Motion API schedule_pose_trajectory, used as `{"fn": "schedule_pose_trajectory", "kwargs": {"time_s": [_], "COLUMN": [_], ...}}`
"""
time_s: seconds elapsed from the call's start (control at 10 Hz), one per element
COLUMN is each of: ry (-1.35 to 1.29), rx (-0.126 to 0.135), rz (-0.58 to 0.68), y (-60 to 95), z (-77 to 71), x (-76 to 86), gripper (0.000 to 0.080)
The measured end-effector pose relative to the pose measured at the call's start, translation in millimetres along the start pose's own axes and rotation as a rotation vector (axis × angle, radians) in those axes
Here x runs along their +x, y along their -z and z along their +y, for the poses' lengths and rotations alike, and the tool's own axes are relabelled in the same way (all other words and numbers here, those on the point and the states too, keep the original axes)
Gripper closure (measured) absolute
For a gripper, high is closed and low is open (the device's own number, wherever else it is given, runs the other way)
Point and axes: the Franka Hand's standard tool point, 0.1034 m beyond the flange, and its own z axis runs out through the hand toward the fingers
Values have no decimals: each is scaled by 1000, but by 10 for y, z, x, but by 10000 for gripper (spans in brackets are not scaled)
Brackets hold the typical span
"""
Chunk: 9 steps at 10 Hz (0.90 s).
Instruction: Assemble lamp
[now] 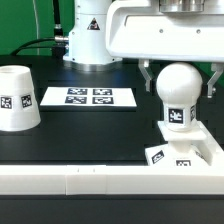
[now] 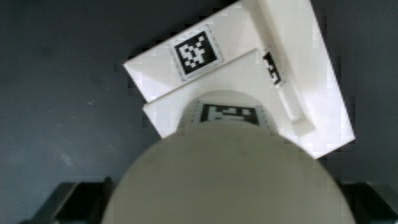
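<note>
The white bulb [image 1: 178, 92] stands upright with its tagged neck on the flat square base [image 1: 192, 150], at the exterior view's right. My gripper [image 1: 180, 84] reaches down from above, one finger on each side of the bulb's round head, shut on it. In the wrist view the bulb's head [image 2: 217, 170] fills the space between my fingers [image 2: 75, 200], with my gripper [image 2: 221, 208] over it and the base [image 2: 214, 60] beyond. The tapered shade [image 1: 17, 98] stands mouth down at the exterior view's left, far from my gripper.
The marker board [image 1: 88, 97] lies flat at the back middle. The long white rail [image 1: 90, 181] runs along the front edge and turns up beside the base at the right. The arm's white pedestal [image 1: 92, 35] stands behind.
</note>
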Motion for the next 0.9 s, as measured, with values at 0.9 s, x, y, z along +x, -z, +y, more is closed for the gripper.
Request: {"fn": "schedule_pose_trajectory", "kwargs": {"time_s": [0.9], "ry": [-816], "rx": [72], "rz": [-134], "y": [-68], "z": [-127], "x": [-38], "gripper": [220]}}
